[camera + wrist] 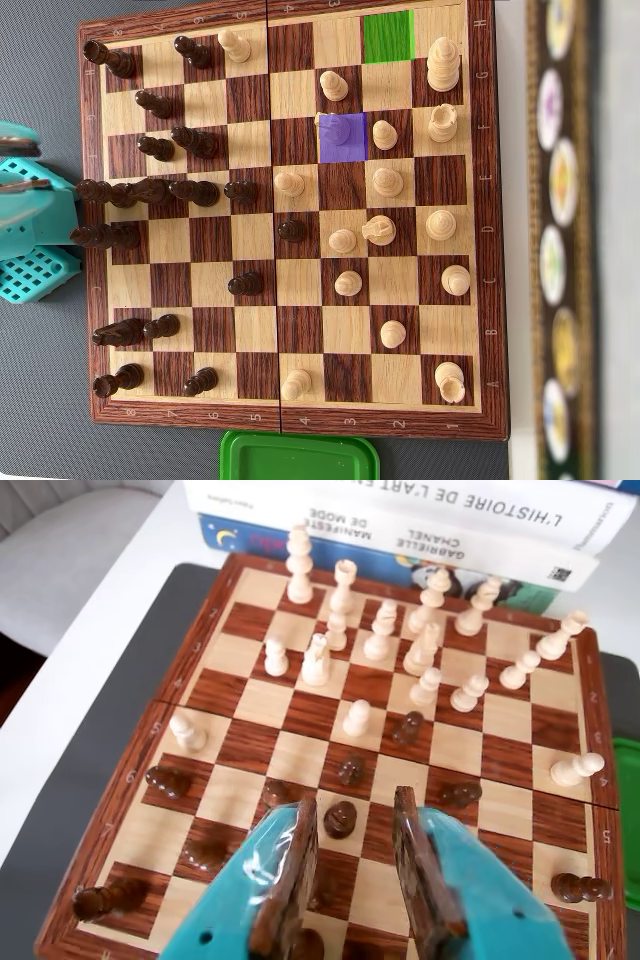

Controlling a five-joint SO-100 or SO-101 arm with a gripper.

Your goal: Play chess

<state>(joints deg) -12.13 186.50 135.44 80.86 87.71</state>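
A wooden chessboard point(176, 670) point(489, 300) lies on a dark mat. In the overhead view the dark pieces point(195, 190) crowd its left half and the light pieces point(387, 181) its right half. One square is tinted green point(388, 36) and stands bare. Another is tinted purple point(345, 148) with a knight point(335, 128) on it. My teal gripper point(354, 800) point(78, 212) hangs open over the dark side's back rows, and nothing is between its brown pads point(300, 860). A dark pawn point(340, 818) stands just ahead of the left pad.
Stacked books point(420, 520) point(560, 240) lie along the light side of the board. A green tray point(300, 457) point(630, 770) sits against one long edge. The white table point(70, 680) shows beyond the mat.
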